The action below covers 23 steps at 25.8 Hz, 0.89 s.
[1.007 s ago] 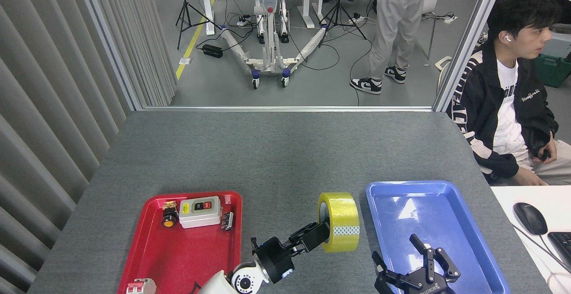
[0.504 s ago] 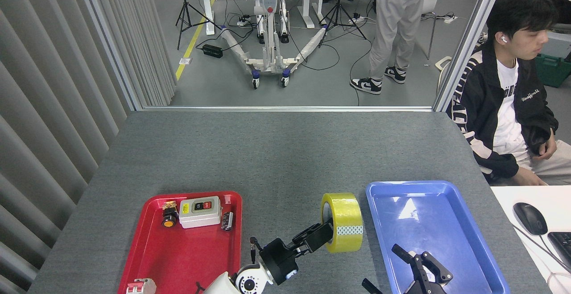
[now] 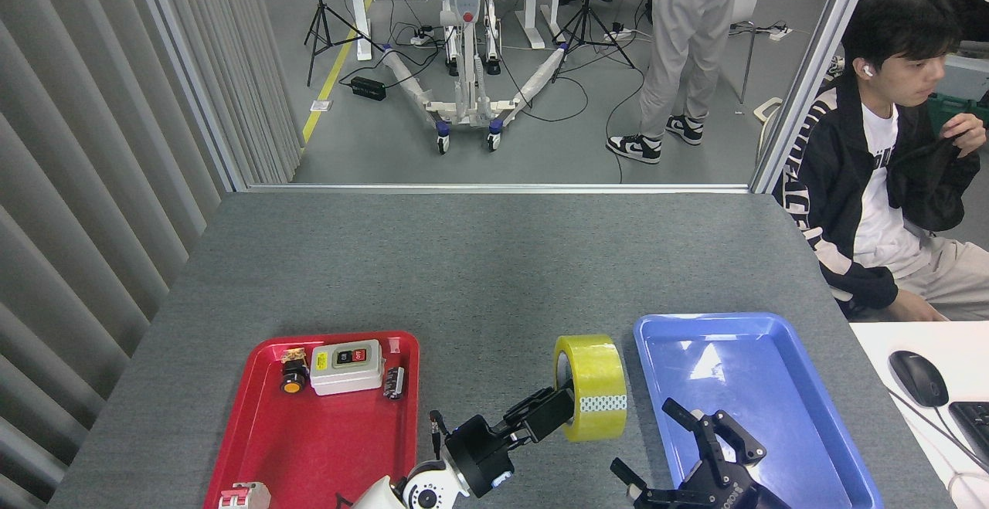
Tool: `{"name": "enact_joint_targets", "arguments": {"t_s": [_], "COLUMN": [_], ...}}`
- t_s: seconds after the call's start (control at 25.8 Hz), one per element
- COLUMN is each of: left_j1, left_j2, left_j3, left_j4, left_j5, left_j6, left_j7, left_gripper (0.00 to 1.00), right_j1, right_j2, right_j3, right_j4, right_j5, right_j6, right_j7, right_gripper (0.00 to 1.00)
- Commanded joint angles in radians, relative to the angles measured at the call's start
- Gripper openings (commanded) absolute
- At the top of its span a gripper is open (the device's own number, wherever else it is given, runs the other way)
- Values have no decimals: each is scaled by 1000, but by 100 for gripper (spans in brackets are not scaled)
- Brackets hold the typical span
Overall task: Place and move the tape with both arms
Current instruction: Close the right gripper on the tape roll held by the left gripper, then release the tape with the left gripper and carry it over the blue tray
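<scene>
Left gripper (image 3: 558, 410): closed on the tape (image 3: 591, 387), one finger reaching into the core, the other hidden against the roll's side. Tape held on edge, upright, between the red tray (image 3: 309, 447) and the blue tray (image 3: 780, 339), just beside the blue tray's left rim; whether resting on the grey table (image 3: 479, 262) or lifted just clear of it cannot be told. White patterned patch on the tape facing the camera.

Right gripper (image 3: 680, 447): fingers spread wide, empty, positioned near the tape on its right and toward the camera, over the near left corner of the blue tray. No contact with the tape.

Status, judged from the layout: pickup by the left arm done; tape out of the red tray, not yet in the blue tray. Handover to the right arm not yet done. Remaining: closing the right fingers on the roll, release by the left, placement in the blue tray.

Left in the red tray, well apart from the tape: switch box (image 3: 347, 366), push button (image 3: 293, 376), small parts
</scene>
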Motion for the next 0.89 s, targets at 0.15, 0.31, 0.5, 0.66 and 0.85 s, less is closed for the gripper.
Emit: {"name": "enact_joint_targets", "arguments": {"t_s": [0.15,0.31,0.5,0.66,0.85], "left_j1": [7,10,13,19,19], "left_j2": [1,-5,1,0,-2], "left_j3": [-10,-17,-19,-23,-22], "left_j4": [-21,-27,-32,-32,-33], "left_j5": [-6,-6,-8,-8,-8], "left_j6": [0,0,0,0,0], "left_j7": [-7,-11,-16,-18,-8], "left_gripper": [0,0,0,0,30], "right_j1": [-28,-58,-68,-58,-52], "right_j2": [-2,-2,-2,-3,-20], "right_j3": [81,111,132,135,134], "right_j4": [15,23,26,26,20], "right_j5": [-11,-11,-11,-11,-10], "right_j6": [4,7,-5,-62,-100], "right_j7": [2,2,2,2,2], "right_gripper": [99,99,90,50,11]}}
